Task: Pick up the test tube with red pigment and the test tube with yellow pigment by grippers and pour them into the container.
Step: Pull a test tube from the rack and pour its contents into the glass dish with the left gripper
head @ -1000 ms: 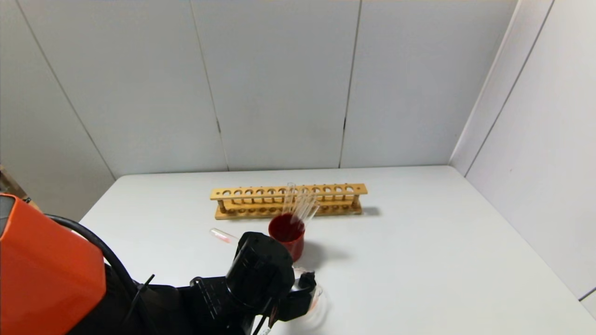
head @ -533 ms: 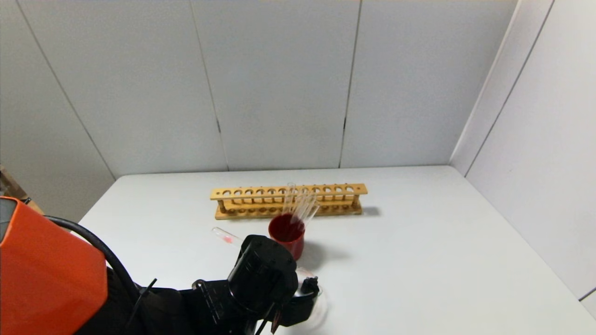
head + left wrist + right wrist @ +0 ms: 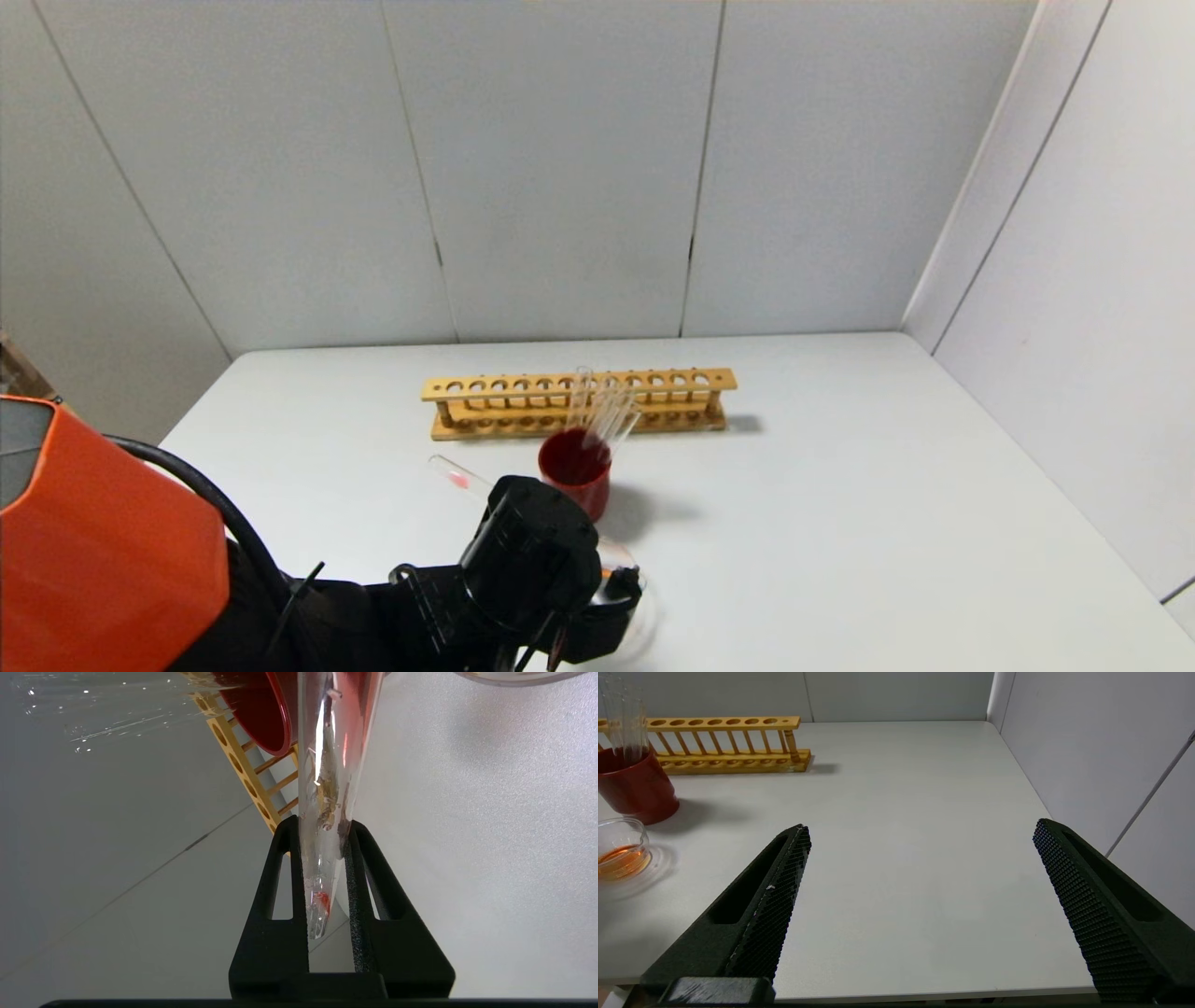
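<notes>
My left gripper (image 3: 322, 823) is shut on the test tube with red pigment (image 3: 320, 877), whose glass shows only a small red trace near its rounded end. In the head view that rounded end (image 3: 456, 477) sticks up and to the left behind the wrist, and the tube slants down toward the container (image 3: 627, 607), a low clear cup partly hidden by the gripper (image 3: 611, 597). The right wrist view shows orange liquid in the container (image 3: 621, 851). My right gripper (image 3: 923, 828) stands open over bare table near the front edge. The test tube with yellow pigment is out of view.
A dark red cup (image 3: 574, 471) with clear tubes leaning in it stands just behind the container. A wooden tube rack (image 3: 579, 401) lies farther back. White walls close the table at the back and right.
The left wrist has barely moved over the container, and the tube's rounded end has stayed in about the same place. The grip has stayed shut.
</notes>
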